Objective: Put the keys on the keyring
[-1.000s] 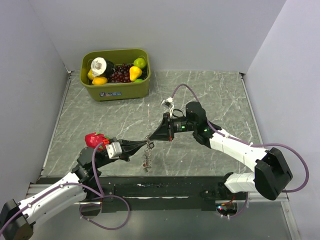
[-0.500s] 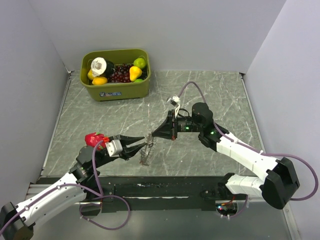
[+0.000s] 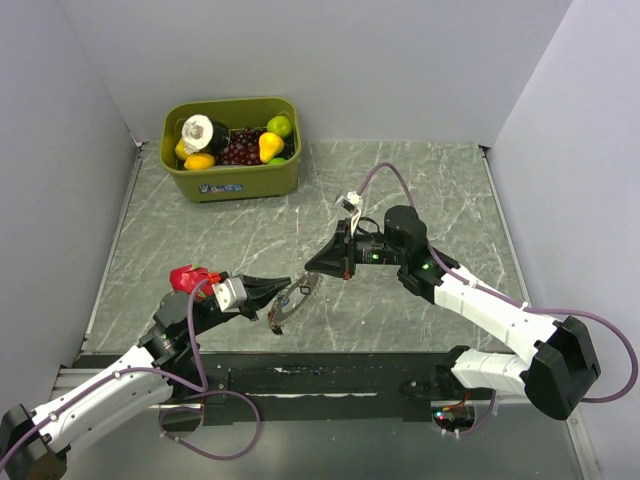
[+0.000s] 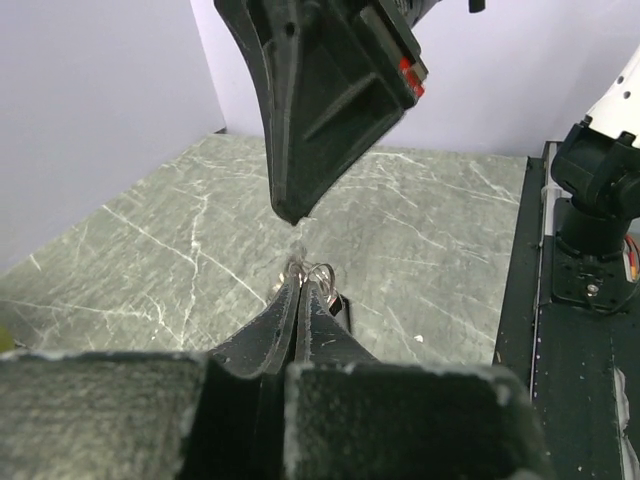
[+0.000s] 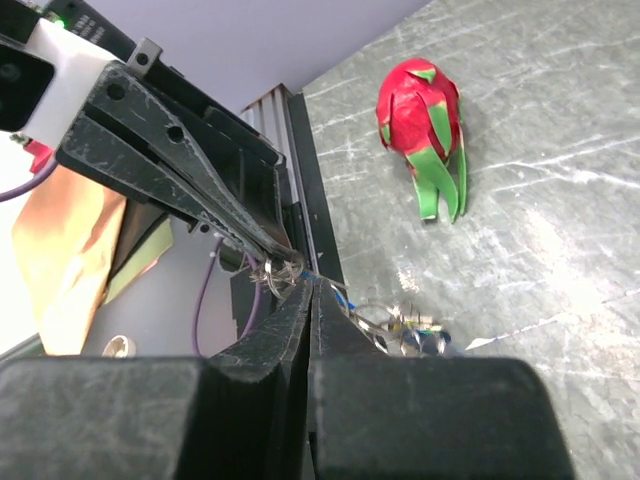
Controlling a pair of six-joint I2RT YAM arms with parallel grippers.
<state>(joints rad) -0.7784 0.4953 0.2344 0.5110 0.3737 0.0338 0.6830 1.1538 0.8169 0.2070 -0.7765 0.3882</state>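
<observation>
The keyring (image 3: 285, 305) is a thin grey loop hanging between both gripper tips, well above the table's near middle. My left gripper (image 3: 290, 291) is shut on it; the left wrist view shows a wire ring (image 4: 322, 272) at the closed tips (image 4: 298, 278). My right gripper (image 3: 308, 268) is shut, tip to tip with the left, and seems to pinch a thin strand of the ring. In the right wrist view its tips (image 5: 310, 283) touch the wire coils (image 5: 272, 272). The keys (image 5: 412, 337), with blue and yellow heads, dangle blurred below.
A green bin (image 3: 232, 178) of toy fruit stands at the back left. A red and green dragon fruit (image 3: 190, 278) lies by the left arm and also shows in the right wrist view (image 5: 422, 115). Grey walls close both sides.
The right arm turned its wrist a little and rose slightly. The left gripper stayed at about the same height. The hanging keys lifted from a straight dangle into a short loop under the tips.
</observation>
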